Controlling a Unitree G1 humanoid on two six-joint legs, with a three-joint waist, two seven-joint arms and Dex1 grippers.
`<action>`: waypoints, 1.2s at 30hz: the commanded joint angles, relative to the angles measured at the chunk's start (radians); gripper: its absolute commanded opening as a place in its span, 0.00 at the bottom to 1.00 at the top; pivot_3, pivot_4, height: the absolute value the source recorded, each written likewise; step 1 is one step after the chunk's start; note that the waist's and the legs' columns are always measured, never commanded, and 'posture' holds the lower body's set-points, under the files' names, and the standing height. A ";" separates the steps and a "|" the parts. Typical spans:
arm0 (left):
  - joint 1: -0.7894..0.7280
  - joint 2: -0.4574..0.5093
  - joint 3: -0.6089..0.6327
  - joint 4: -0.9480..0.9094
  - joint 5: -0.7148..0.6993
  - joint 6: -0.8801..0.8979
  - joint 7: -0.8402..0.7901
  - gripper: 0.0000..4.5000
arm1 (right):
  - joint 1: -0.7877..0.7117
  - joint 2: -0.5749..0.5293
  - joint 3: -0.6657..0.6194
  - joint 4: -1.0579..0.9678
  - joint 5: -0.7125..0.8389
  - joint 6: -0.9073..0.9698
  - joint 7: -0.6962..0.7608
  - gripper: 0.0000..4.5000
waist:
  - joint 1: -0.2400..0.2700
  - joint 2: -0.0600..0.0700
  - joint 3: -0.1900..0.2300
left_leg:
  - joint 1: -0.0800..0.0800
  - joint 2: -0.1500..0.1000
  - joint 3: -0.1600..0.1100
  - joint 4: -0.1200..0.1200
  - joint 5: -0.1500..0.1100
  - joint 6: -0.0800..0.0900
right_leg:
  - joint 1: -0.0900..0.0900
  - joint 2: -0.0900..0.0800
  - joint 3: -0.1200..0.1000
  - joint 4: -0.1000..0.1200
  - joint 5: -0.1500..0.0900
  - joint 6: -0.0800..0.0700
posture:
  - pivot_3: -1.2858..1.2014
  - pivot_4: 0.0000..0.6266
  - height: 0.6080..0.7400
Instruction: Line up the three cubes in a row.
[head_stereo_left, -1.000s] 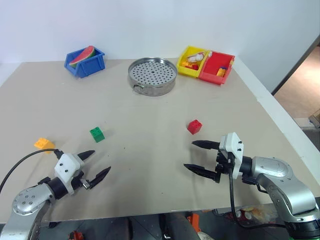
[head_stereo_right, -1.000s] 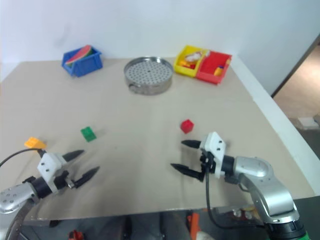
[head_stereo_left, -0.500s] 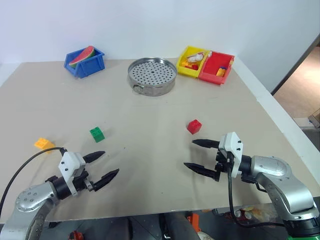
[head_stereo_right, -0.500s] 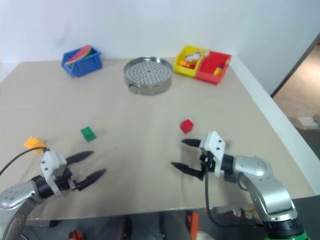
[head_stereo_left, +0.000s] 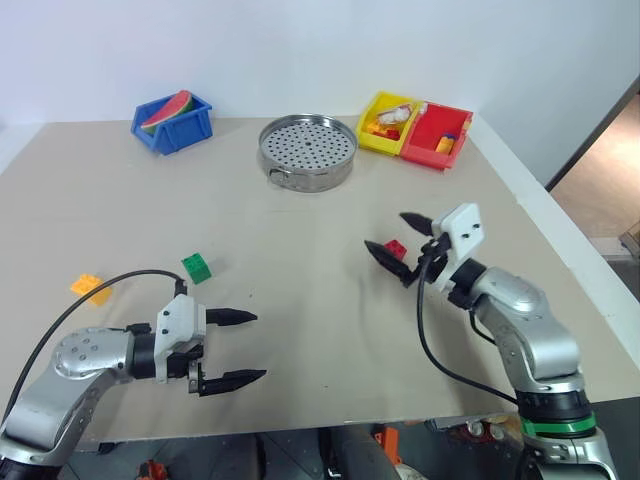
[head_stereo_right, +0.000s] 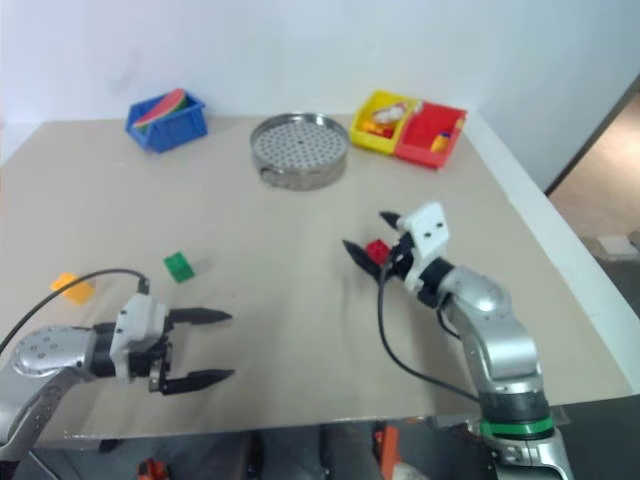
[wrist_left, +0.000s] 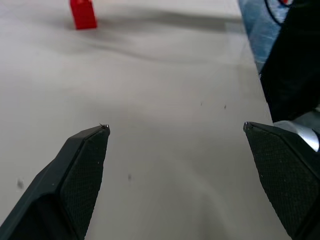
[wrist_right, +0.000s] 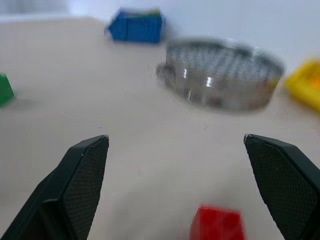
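I'm hovering wide over red.
My right gripper (head_stereo_left: 400, 247) is above the red cube (head_stereo_left: 396, 249), fingers spread; my left gripper (head_stereo_left: 248, 348) is gaping, empty, above bare table (head_stereo_left: 300, 300).

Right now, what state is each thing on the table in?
Left end effector: open, holding nothing.
Right end effector: open, above the red cube, not closed on it.
Red cube: on the table, below the right fingers.
Green cube: loose on the table.
Orange cube: loose near the left edge.
Steamer tray: empty.
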 joint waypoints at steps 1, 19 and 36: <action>-0.033 0.006 -0.018 -0.022 -0.009 0.014 -0.013 0.99 | -0.021 0.010 -0.010 0.043 -0.018 -0.050 -0.003 1.00 | 0.000 0.000 0.000 | 0.000 0.000 0.000 0.000 0.000 0.000 | 0.000 0.000 0.000 0.000 0.000 0.001 | 0.52 0.24 1.00; -0.037 -0.007 -0.042 -0.057 0.021 0.002 0.008 0.99 | -0.106 0.045 -0.006 0.318 -0.059 -0.117 0.022 1.00 | -0.002 0.000 0.000 | 0.001 0.000 0.000 0.000 0.000 0.001 | 0.000 0.001 0.000 0.001 0.001 0.002 | 0.52 0.24 1.00; 0.003 -0.027 -0.023 -0.074 0.036 -0.003 0.092 1.00 | -0.177 -0.011 0.067 0.286 -0.081 -0.111 0.185 0.28 | -0.003 0.001 0.000 | 0.001 0.000 0.000 0.000 0.000 0.001 | 0.000 0.001 0.001 0.001 0.002 0.002 | 0.52 0.24 1.00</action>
